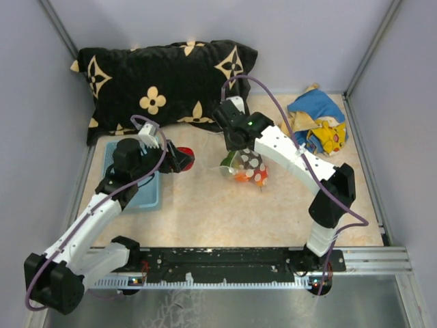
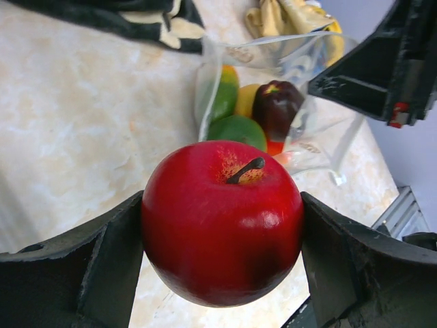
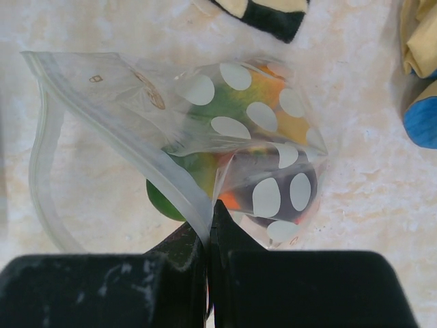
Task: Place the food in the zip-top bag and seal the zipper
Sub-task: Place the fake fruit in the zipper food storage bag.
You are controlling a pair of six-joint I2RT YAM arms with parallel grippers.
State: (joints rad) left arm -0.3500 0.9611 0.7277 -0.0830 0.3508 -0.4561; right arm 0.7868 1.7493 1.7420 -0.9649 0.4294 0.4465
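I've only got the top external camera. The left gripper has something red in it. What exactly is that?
Observer: It's a red apple with a dark stem, clamped between the fingers of the left gripper.
Operator: Does the bag's mouth face it?
Observer: Yes. In the left wrist view the zip-top bag gapes toward the apple, with a dark purple-brown fruit and green pieces already inside.
Operator: And what is the right gripper doing?
Observer: The right gripper is shut, pinching a fold of the bag near its mouth. The zipper curves away unsealed.
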